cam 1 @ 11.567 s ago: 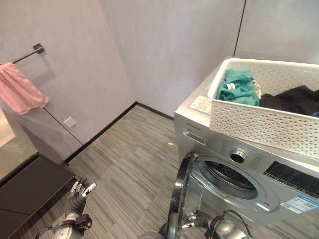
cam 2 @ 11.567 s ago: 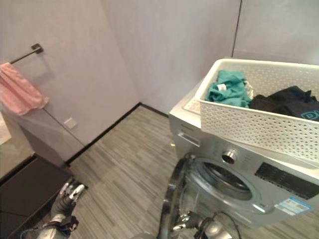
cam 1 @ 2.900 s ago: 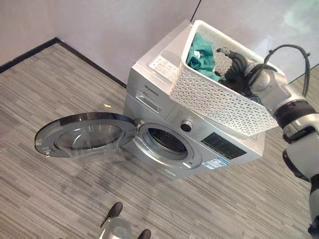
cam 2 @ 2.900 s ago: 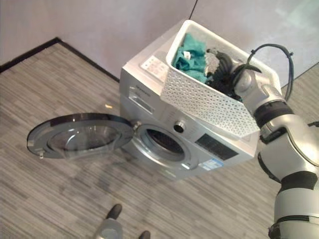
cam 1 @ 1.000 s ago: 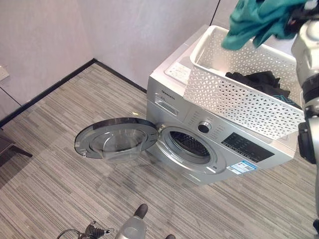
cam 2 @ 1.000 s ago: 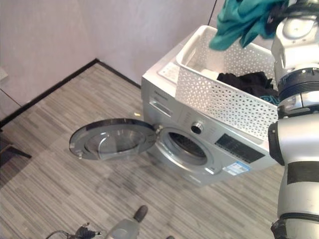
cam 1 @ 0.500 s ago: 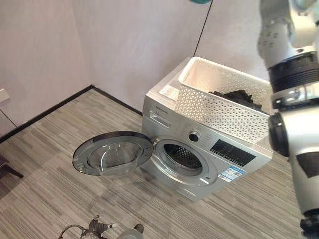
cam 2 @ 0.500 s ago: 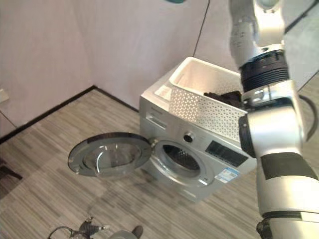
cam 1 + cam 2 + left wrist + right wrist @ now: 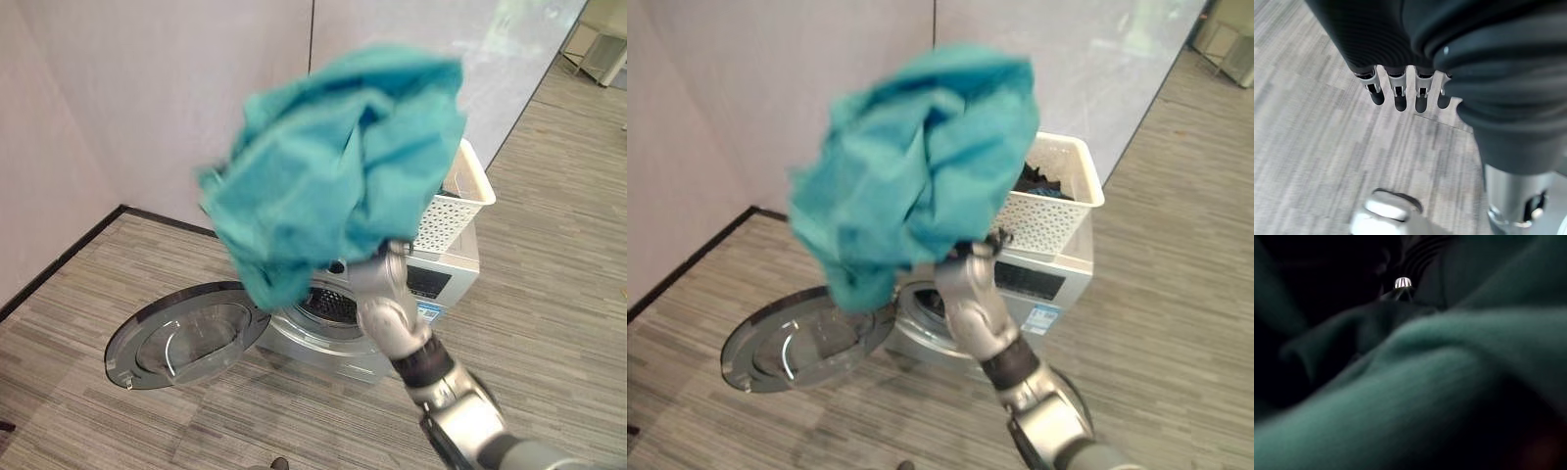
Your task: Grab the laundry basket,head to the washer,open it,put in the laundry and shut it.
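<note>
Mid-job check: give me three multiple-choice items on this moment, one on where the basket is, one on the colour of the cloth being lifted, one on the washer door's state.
1. Where is the white basket?
A. on the floor
B. on top of the washer
C. inside the drum

2. What colour is the cloth raised on the right arm?
A. teal
B. pink
C. white

3. How is the washer door?
A. shut
B. swung wide open
C. missing

Answers: 1 B, the basket rests on the washer's top. 2 A, the bunched cloth is teal. 3 B, the round door stands open beside the drum opening.

The left hand hangs over the floor, fingers straight.
</note>
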### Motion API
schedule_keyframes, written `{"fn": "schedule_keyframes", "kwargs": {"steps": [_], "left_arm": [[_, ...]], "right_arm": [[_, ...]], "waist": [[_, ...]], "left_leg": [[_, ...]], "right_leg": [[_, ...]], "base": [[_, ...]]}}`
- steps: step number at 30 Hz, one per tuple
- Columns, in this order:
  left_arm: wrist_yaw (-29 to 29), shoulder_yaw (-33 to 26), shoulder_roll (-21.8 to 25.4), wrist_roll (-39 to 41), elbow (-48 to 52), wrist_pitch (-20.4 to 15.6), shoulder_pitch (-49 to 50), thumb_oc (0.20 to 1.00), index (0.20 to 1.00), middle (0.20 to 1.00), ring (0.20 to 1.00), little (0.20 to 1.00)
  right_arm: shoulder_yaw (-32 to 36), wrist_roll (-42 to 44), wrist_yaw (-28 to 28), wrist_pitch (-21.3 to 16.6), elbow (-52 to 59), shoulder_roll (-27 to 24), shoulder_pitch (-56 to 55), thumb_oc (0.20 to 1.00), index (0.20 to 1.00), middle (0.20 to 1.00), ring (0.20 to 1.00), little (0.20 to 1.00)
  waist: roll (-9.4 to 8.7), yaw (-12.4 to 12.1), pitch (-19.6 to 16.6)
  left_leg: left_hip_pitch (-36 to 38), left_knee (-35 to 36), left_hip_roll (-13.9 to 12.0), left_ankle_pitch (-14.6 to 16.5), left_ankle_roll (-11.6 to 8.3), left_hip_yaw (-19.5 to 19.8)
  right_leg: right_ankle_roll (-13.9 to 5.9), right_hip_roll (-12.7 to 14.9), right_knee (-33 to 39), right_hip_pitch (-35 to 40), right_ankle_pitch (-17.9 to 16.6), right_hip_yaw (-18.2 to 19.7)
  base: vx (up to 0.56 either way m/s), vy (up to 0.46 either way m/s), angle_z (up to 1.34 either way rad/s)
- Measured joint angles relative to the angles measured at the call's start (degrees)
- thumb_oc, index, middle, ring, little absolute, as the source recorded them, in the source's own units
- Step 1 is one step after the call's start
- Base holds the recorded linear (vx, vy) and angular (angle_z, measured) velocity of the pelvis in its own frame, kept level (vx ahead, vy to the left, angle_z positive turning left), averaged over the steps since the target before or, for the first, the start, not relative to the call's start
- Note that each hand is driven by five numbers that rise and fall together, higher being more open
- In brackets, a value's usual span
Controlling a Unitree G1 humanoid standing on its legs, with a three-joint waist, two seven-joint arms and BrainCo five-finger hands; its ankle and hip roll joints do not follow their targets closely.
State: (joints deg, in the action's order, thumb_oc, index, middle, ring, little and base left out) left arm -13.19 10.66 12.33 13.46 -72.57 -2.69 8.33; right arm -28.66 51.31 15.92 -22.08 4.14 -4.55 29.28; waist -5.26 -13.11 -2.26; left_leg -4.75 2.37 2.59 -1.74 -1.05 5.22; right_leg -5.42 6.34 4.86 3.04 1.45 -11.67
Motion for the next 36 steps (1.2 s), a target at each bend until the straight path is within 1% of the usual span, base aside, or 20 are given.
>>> {"fn": "schedule_keyframes", "kwargs": {"steps": [3,5,8,10,11,13,15,17,19,21,23,25,26,27,28,29,30,32,33,36], "left_arm": [[0.0,-1.2,-0.7,-0.13,0.54,-0.01,0.25,1.0,1.0,1.0,1.0,1.0],[-0.04,-3.26,-0.8,-0.17,0.73,-0.06,0.22,1.0,1.0,1.0,1.0,1.0],[-0.01,-3.17,-0.55,-0.54,1.07,-0.13,-0.7,1.0,1.0,1.0,1.0,1.0],[0.04,-3.11,-0.24,-0.56,2.39,-0.57,-1.4,1.0,1.0,1.0,1.0,1.0],[0.08,-3.08,-0.28,-0.56,2.09,-0.6,-2.11,1.0,1.0,1.0,1.0,1.0],[0.28,-3.14,-0.3,-0.66,1.68,-0.62,-1.95,1.0,1.0,1.0,1.0,1.0],[0.82,-3.29,-0.32,-1.09,0.65,-0.62,-1.52,1.0,1.0,1.0,1.0,1.0],[1.16,-3.77,-0.29,-2.67,-1.32,-0.47,-1.25,1.0,1.0,1.0,1.0,1.0],[2.27,-5.45,0.08,-5.4,-5.35,-0.27,-1.49,1.0,1.0,1.0,1.0,1.0],[2.59,-5.48,0.89,-7.31,-6.19,-0.13,-1.48,1.0,1.0,1.0,1.0,1.0],[2.97,-5.42,0.86,-7.91,-6.05,-0.27,-1.54,1.0,1.0,1.0,1.0,1.0],[3.07,-5.31,0.69,-7.92,-5.03,-0.4,-1.67,1.0,1.0,1.0,1.0,1.0],[3.13,-5.43,1.25,-7.99,-4.77,-0.58,-2.32,1.0,1.0,1.0,1.0,1.0],[3.38,-5.34,2.11,-8.51,-4.45,-0.64,-3.02,1.0,1.0,1.0,1.0,1.0],[3.37,-5.14,3.23,-9.15,-4.47,-0.94,-3.09,1.0,1.0,1.0,1.0,1.0],[3.35,-4.83,4.15,-9.55,-4.49,-0.86,-2.89,1.0,1.0,1.0,1.0,1.0],[3.35,-4.64,4.27,-9.55,-4.59,-0.59,-3.17,1.0,1.0,1.0,1.0,1.0],[3.35,-4.3,3.97,-9.57,-4.75,-0.94,-3.71,1.0,1.0,1.0,1.0,1.0],[3.29,-4.29,3.99,-9.56,-4.7,-0.92,-3.67,1.0,1.0,1.0,1.0,1.0],[3.32,-3.45,2.32,-9.47,-3.81,-0.91,-3.41,1.0,1.0,1.0,1.0,1.0]], "right_arm": [[-1.49,2.66,-1.86,0.59,-0.03,-0.21,-2.64,0.2,0.2,0.2,0.2,0.2],[-2.52,4.86,-4.44,0.98,0.01,-0.14,-4.81,0.2,0.2,0.2,0.2,0.2],[-3.54,6.5,-6.32,2.24,-0.19,-0.38,-6.2,0.2,0.2,0.2,0.2,0.2],[-5.49,7.82,-8.3,2.9,-1.13,-0.49,-6.76,0.2,0.2,0.2,0.2,0.2],[-7.1,9.0,-9.28,4.31,-2.46,-0.77,-6.98,0.2,0.2,0.2,0.2,0.2],[-8.18,10.69,-11.06,4.93,-4.79,-1.04,-8.14,0.2,0.2,0.2,0.2,0.2],[-9.33,11.6,-12.5,6.25,-6.67,-1.93,-10.93,0.2,0.2,0.2,0.2,0.2],[-9.72,12.76,-13.71,7.51,-8.11,-3.4,-14.85,0.2,0.2,0.2,0.2,0.2],[-10.77,13.38,-14.82,9.64,-11.88,-5.17,-17.83,0.2,0.2,0.2,0.2,0.2],[-10.88,13.59,-15.06,11.64,-13.98,-6.04,-19.73,0.2,0.2,0.2,0.2,0.2],[-8.73,13.53,-16.43,11.89,-19.46,-4.0,-20.1,0.2,0.2,0.2,0.2,0.2],[-7.93,13.52,-16.42,12.1,-23.5,-3.34,-20.13,0.2,0.2,0.2,0.2,0.2],[-7.97,13.49,-16.57,12.89,-24.42,-4.3,-21.07,0.2,0.2,0.2,0.2,0.2],[-7.94,13.48,-16.96,12.9,-24.63,-4.63,-22.45,0.2,0.2,0.2,0.2,0.2],[-7.97,13.45,-17.16,13.08,-26.06,-4.5,-22.95,0.2,0.2,0.2,0.2,0.2],[-8.06,13.44,-17.16,13.39,-26.86,-4.37,-23.07,0.2,0.2,0.2,0.2,0.2],[-7.79,13.16,-17.24,13.38,-27.77,-4.83,-23.15,0.2,0.2,0.2,0.2,0.2],[-6.55,13.21,-17.38,13.4,-29.44,-4.31,-23.84,0.2,0.2,0.2,0.2,0.2],[-6.33,13.21,-17.4,13.4,-30.1,-3.99,-23.79,0.2,0.2,0.2,0.2,0.2],[-5.89,13.2,-17.41,13.41,-32.11,-4.22,-23.29,0.2,0.2,0.2,0.2,0.2]], "waist": [[0.77,0.0,1.17],[0.47,-0.06,1.81],[-0.19,0.02,3.25],[-0.66,-0.11,5.19],[-0.4,-0.24,6.5],[-0.27,-0.37,7.07],[0.24,-0.98,8.13],[0.31,-0.8,8.28],[0.25,-0.25,8.51],[0.14,0.23,8.64],[0.8,1.27,9.22],[1.59,2.05,10.1],[2.34,4.38,10.83],[2.28,5.21,10.87],[1.07,5.35,10.7],[-0.53,4.94,10.59],[-0.89,5.15,10.56],[0.51,5.73,10.43],[0.66,5.45,10.43],[1.62,5.29,9.48]], "left_leg": [[0.51,0.22,-0.08,-0.01,0.01,-0.19],[0.64,0.54,-0.19,-0.01,0.01,-0.36],[0.05,-0.03,-0.13,0.03,-0.05,-0.36],[-2.1,-3.6,0.05,1.18,-0.36,-0.24],[-2.55,-4.58,0.06,1.84,-0.25,-0.22],[-2.56,-5.6,0.26,2.48,0.22,-0.51],[-2.82,-8.02,0.5,4.1,0.94,-1.5],[-3.37,-9.33,0.98,4.89,1.8,-1.99],[-3.41,-10.47,1.6,5.86,2.8,-2.71],[-3.52,-10.97,2.26,6.15,3.18,-2.55],[-3.55,-12.03,2.81,6.72,4.06,-2.59],[-3.67,-11.97,2.72,7.07,4.87,-2.86],[-3.42,-11.18,2.49,6.04,4.96,-0.48],[-3.28,-9.64,2.31,5.2,4.0,0.45],[-2.9,-8.57,2.26,4.53,3.51,0.24],[-2.31,-7.58,3.02,4.16,3.7,-0.91],[-1.93,-7.52,3.57,4.71,3.32,-0.95],[-0.59,-7.12,2.75,4.71,2.83,0.89],[-0.15,-7.27,2.18,4.76,2.53,0.66],[0.45,-7.76,0.89,5.17,1.4,1.23]], "right_leg": [[0.0,-0.08,-0.01,0.22,-0.01,0.09],[0.03,-0.2,-0.02,0.05,0.04,0.2],[0.05,-0.19,-0.04,-0.11,0.09,0.2],[0.14,-0.04,-1.04,-1.17,0.29,0.22],[0.19,-0.05,-1.25,-1.15,0.32,0.24],[0.04,0.19,-1.98,-1.41,0.58,0.69],[-0.09,0.67,-3.86,-1.94,1.6,1.86],[-0.65,1.46,-6.52,-3.18,2.72,2.31],[-0.65,2.24,-9.21,-4.05,3.84,3.3],[-0.69,3.09,-10.49,-4.29,4.57,3.16],[-1.03,3.65,-13.53,-5.49,4.58,3.12],[-0.5,2.95,-19.19,-8.67,5.44,3.45],[-1.43,-1.2,-25.52,-11.46,8.98,8.6],[-0.07,-3.51,-27.41,-13.47,10.51,8.7],[0.9,-5.12,-25.95,-14.5,10.72,8.04],[1.82,-4.59,-23.87,-15.09,10.11,4.31],[5.28,-4.38,-22.02,-14.7,8.13,3.35],[5.29,-6.14,-17.25,-11.25,6.87,3.43],[5.69,-6.65,-15.61,-10.08,6.34,3.38],[7.73,-8.58,-11.19,-6.59,4.42,2.97]], "base": [[-0.02,0.027,-0.04],[-0.04,0.024,-0.04],[-0.08,0.016,0.02],[-0.04,0.038,0.02],[-0.04,0.079,-0.03],[-0.02,0.093,-0.1],[-0.01,0.096,-0.22],[0.0,0.087,-0.1],[0.01,0.093,-0.11],[-0.03,0.148,0.03],[-0.04,0.186,-0.03],[0.09,0.061,-0.03],[0.09,-0.004,0.42],[0.13,-0.035,0.56],[0.09,-0.061,0.17],[0.13,-0.113,-0.1],[0.13,-0.122,-0.07],[0.12,-0.15,0.18],[0.14,-0.208,0.04],[0.03,-0.217,0.03]]}}
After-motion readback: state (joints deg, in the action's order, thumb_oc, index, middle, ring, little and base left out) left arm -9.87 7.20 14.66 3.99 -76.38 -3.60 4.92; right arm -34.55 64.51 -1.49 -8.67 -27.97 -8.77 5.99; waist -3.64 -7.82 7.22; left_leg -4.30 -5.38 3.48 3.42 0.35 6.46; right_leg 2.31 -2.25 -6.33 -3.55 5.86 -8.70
